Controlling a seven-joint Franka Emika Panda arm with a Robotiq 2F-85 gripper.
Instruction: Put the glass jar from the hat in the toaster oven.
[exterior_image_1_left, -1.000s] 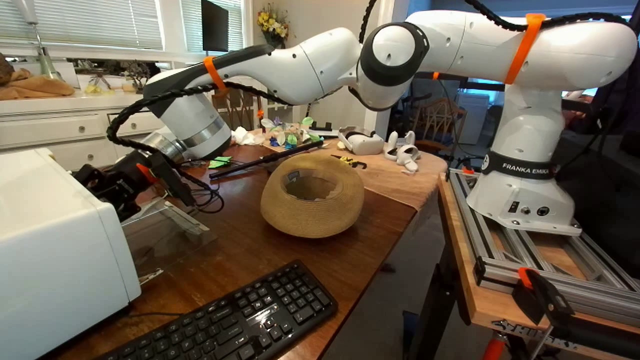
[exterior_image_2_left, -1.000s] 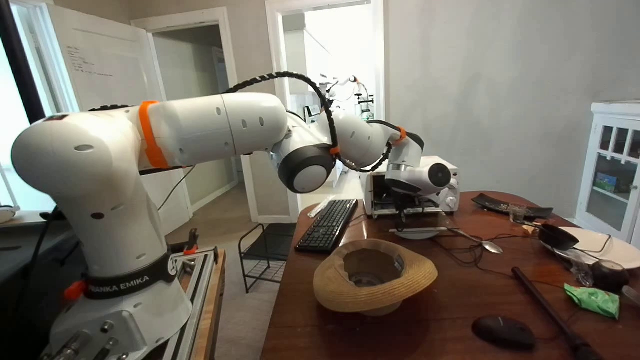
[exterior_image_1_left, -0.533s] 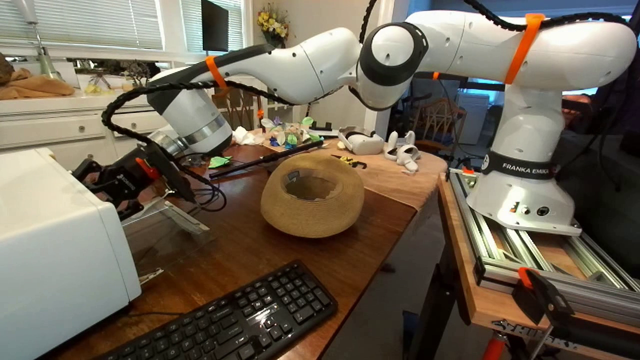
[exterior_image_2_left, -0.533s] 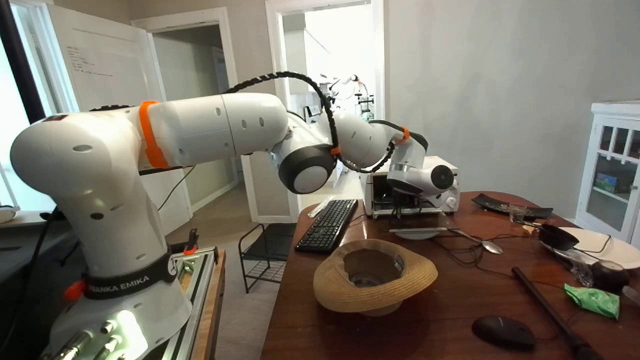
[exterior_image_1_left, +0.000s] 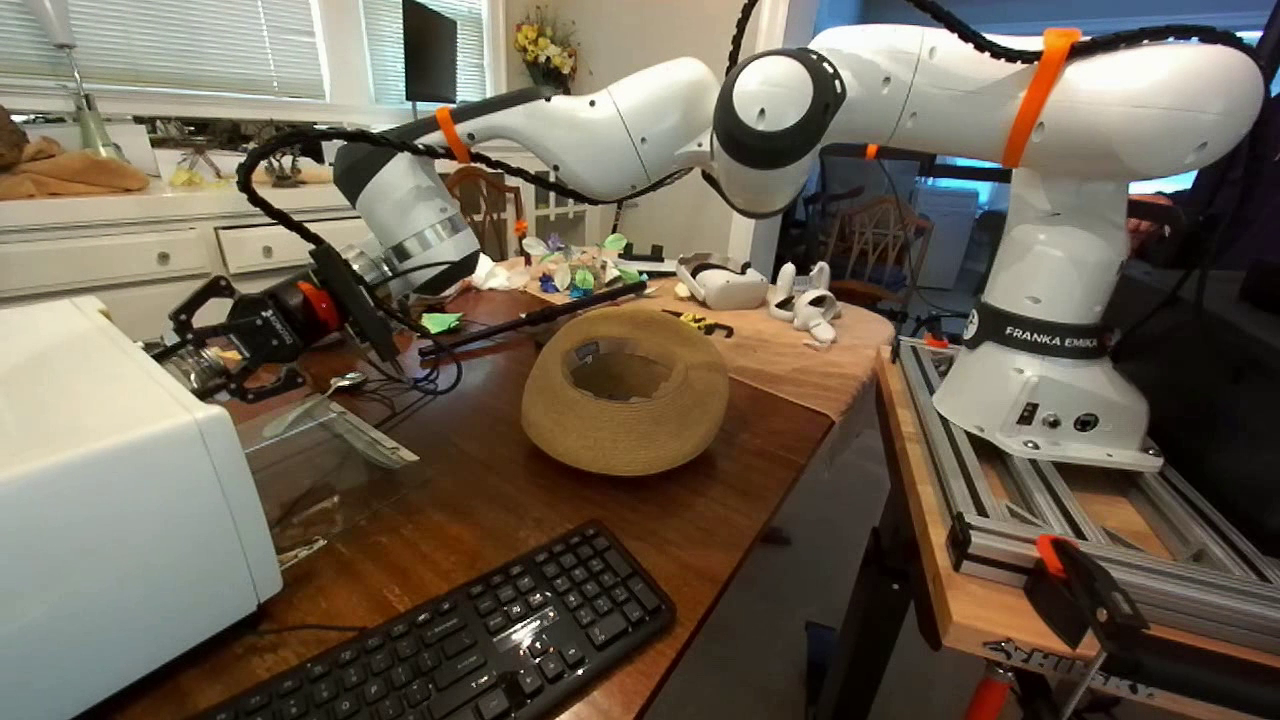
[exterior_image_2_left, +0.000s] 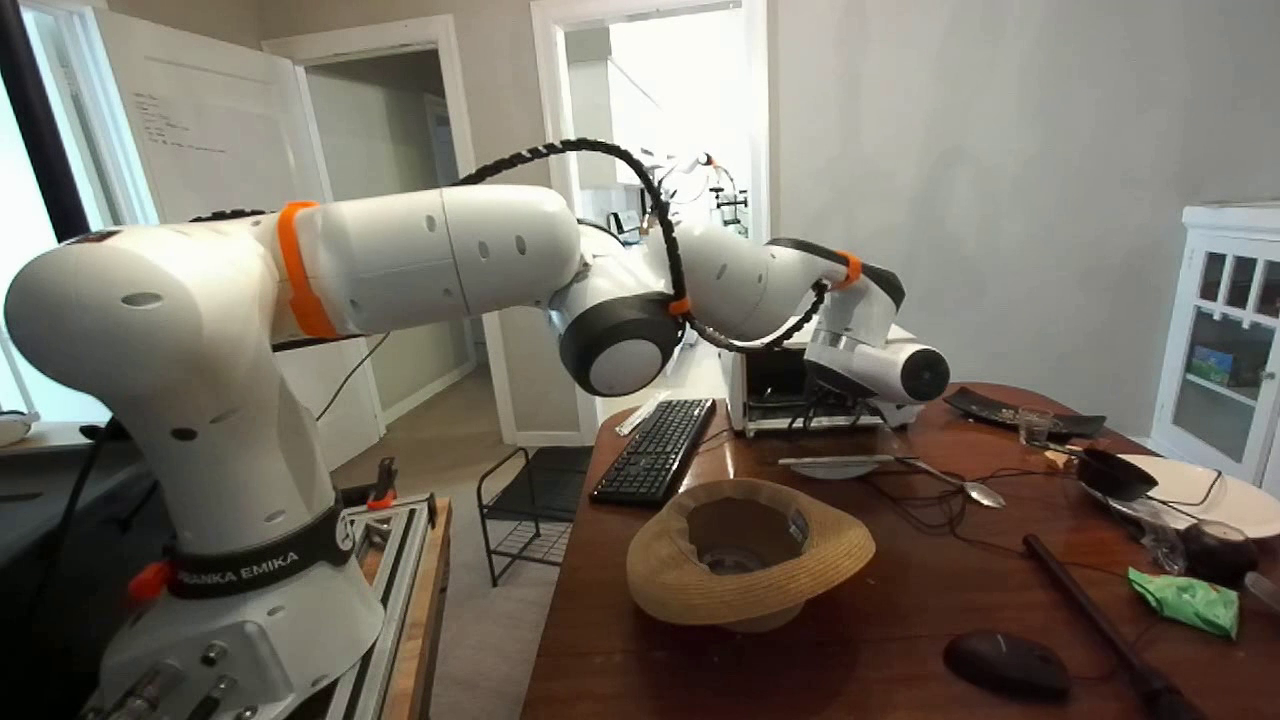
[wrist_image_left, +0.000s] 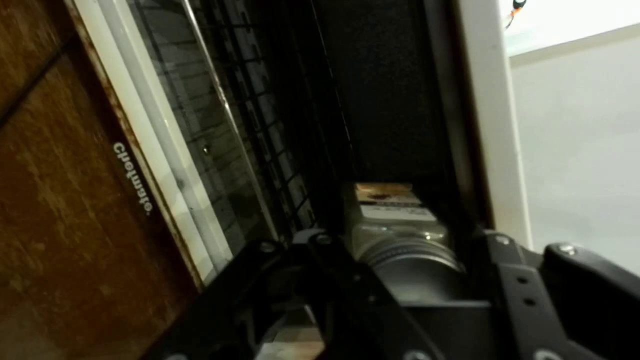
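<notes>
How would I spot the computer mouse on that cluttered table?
On the wooden table, find the upturned straw hat. In an exterior view, the black mouse lies between it and a long dark rod. Its oval body sets it apart from that straight rod.

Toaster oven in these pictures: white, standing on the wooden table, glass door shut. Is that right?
One slip: the glass door is open, lowered in front, as an exterior view shows; the toaster oven is white and on the wooden table.

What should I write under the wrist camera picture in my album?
Black two-fingered gripper around a clear, silver-lidded glass jar, at the front of an open white toaster oven.
</notes>
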